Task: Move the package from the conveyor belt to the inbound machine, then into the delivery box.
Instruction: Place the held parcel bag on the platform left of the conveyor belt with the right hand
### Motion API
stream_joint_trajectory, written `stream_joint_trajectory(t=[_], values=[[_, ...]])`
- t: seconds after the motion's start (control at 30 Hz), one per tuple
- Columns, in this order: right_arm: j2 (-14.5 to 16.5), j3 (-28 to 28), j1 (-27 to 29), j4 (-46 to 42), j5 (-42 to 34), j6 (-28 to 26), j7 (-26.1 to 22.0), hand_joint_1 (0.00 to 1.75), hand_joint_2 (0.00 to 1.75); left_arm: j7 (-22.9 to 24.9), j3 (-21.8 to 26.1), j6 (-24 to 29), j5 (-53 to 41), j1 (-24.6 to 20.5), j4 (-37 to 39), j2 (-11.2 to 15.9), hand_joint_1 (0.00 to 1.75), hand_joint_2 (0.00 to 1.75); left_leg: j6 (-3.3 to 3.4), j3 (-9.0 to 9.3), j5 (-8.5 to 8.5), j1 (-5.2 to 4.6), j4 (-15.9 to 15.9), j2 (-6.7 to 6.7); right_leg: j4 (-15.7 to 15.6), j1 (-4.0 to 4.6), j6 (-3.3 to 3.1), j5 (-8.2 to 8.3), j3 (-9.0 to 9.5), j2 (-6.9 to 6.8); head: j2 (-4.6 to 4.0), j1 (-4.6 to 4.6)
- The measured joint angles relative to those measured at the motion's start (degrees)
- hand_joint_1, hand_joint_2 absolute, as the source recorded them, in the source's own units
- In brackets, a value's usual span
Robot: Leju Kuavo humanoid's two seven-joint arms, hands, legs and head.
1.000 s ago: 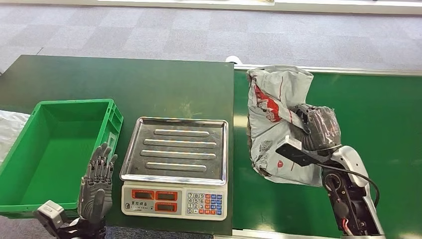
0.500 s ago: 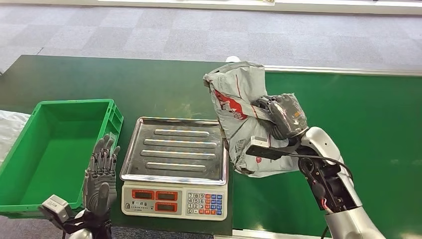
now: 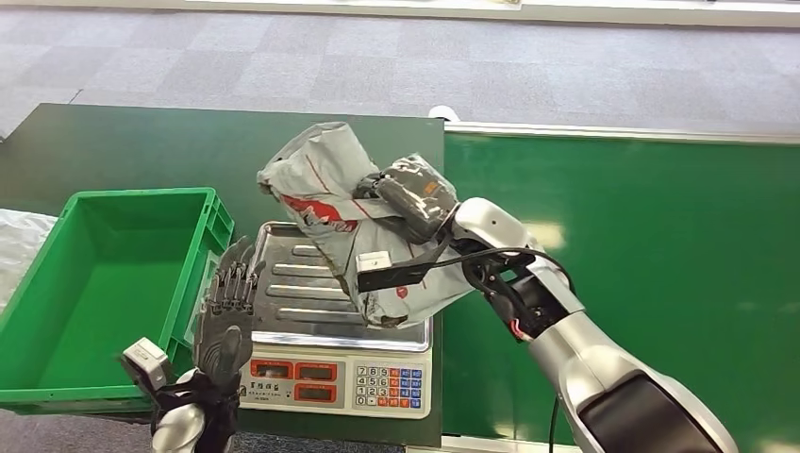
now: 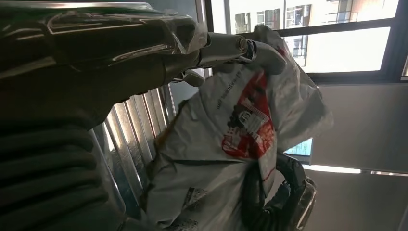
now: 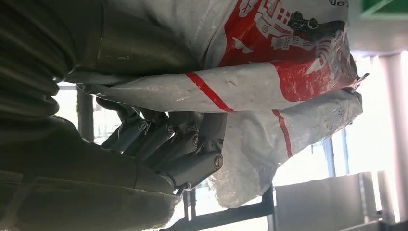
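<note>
- While the head view is considered, the package (image 3: 332, 203), a crumpled grey bag with red print, is seen gripped by the right hand (image 3: 413, 196), whose fingers are curled into its upper folds; it is held tilted above the steel tray of the inbound machine (image 3: 331, 321), its lower end hanging down to the tray, though contact cannot be told.
- Just beside that tray, on the side away from the right hand, the left hand (image 3: 225, 316) is raised upright with its fingers spread and nothing held.
- Beyond the left hand, on the dark table (image 3: 141, 151), the green delivery box (image 3: 99, 283) is seen, and behind the right arm the green conveyor belt (image 3: 660, 245) is laid out.
- Where the left wrist view is taken, the left hand (image 4: 86, 62) is seen close to the camera with nothing in it; just past it the ribbed tray (image 4: 132, 144) is visible, and over it the package (image 4: 240, 139) is held by the dark right hand (image 4: 284, 197).
- Where the right wrist view is taken, the fingers (image 5: 163, 139) of the right hand are seen closed on the package (image 5: 269, 82), which is folded over them, with a red stripe across the fold.
</note>
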Motion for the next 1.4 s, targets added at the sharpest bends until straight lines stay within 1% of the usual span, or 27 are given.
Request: stream_joint_trajectory(t=[0.17,0.27,0.4,0.6,0.77,0.87,0.97,1.1,1.13,1.23,1.27,1.4], values=[[2.51,4.58,0.06,3.87,-0.28,0.09,-0.78,1.75,1.75,0.0,-1.29,0.09,0.12,-1.11,1.41,0.53,0.0,1.75,0.0,-0.01,0.0,-0.01,0.0,-0.01,-0.01,-0.02,0.0,0.0,-0.02,0.01,0.0,-0.01],[3.19,5.87,0.07,5.25,-0.59,0.44,-0.84,1.75,1.75,0.0,-1.71,0.02,0.12,-1.41,1.99,0.76,0.0,1.75,0.0,-0.01,0.0,-0.01,0.0,-0.01,-0.01,-0.02,0.0,0.0,-0.03,0.01,0.0,-0.01],[3.76,7.32,0.11,7.05,-1.95,2.43,-0.61,1.75,1.75,0.0,-2.42,-0.53,0.3,-2.58,3.27,0.98,0.0,1.75,0.0,0.0,0.0,-0.01,0.0,-0.01,-0.01,-0.01,0.0,0.0,-0.03,0.01,0.0,0.0],[3.94,8.64,0.1,9.9,-3.31,4.84,0.68,1.75,1.75,0.0,-3.34,-1.03,0.51,-3.86,5.19,1.37,0.0,1.75,0.0,0.0,0.0,-0.01,0.01,0.0,-0.01,-0.01,0.0,0.0,-0.03,0.02,0.0,0.0],[3.8,9.11,0.11,12.53,-4.6,7.87,5.09,1.74,1.75,0.0,-3.79,-1.03,1.14,-4.71,6.45,1.58,0.0,1.75,0.0,0.0,0.0,-0.01,0.01,-0.01,-0.01,-0.02,0.0,0.0,-0.05,0.02,0.0,0.0],[3.5,8.91,0.12,13.95,-6.81,7.75,6.74,1.66,1.75,0.0,-4.1,-1.01,1.13,-5.37,7.22,1.63,0.0,1.75,0.0,0.0,0.0,-0.01,0.01,0.0,-0.01,-0.02,0.0,0.01,-0.06,0.02,0.0,0.0],[2.9,7.82,0.14,14.81,-9.71,6.9,6.84,1.58,1.75,0.0,-4.66,-1.12,0.95,-6.51,8.04,1.7,0.0,1.75,0.0,0.0,0.0,-0.01,0.02,-0.02,-0.01,-0.02,0.0,0.01,-0.05,0.01,0.0,0.0],[1.91,5.34,0.14,15.25,-13.65,5.67,4.85,1.34,1.75,0.0,-5.95,-2.21,0.26,-8.51,10.4,1.94,0.0,1.75,0.0,0.0,0.0,-0.01,0.02,0.0,-0.01,-0.02,0.01,0.02,-0.04,0.02,0.0,0.0],[1.72,4.57,0.14,15.26,-14.5,5.37,4.28,1.06,1.75,0.0,-6.31,-2.62,0.22,-8.81,10.96,2.02,0.0,1.75,0.0,0.0,0.0,-0.01,0.02,0.01,-0.01,-0.02,0.01,0.03,-0.04,0.02,0.0,0.0],[1.27,2.52,0.13,15.26,-15.99,4.68,3.28,0.05,1.75,0.0,-7.13,-3.38,0.2,-9.41,12.2,2.19,0.0,1.75,0.0,0.0,0.0,-0.01,0.03,0.0,-0.01,-0.02,0.01,0.03,-0.05,0.02,0.0,-0.01],[1.17,2.0,0.13,15.26,-16.28,4.5,3.08,0.0,1.75,0.0,-7.31,-3.48,0.2,-9.58,12.5,2.24,0.0,1.75,0.0,0.0,0.0,-0.01,0.03,0.0,-0.01,-0.02,0.01,0.03,-0.05,0.02,0.0,-0.01],[1.02,-0.31,0.18,15.25,-18.25,3.16,1.23,0.0,1.75,0.0,-7.79,-4.26,-0.19,-10.68,14.0,2.47,0.0,1.75,0.0,0.0,0.0,-0.01,0.03,0.0,-0.01,-0.02,0.01,0.02,-0.06,0.02,0.0,-0.02]])
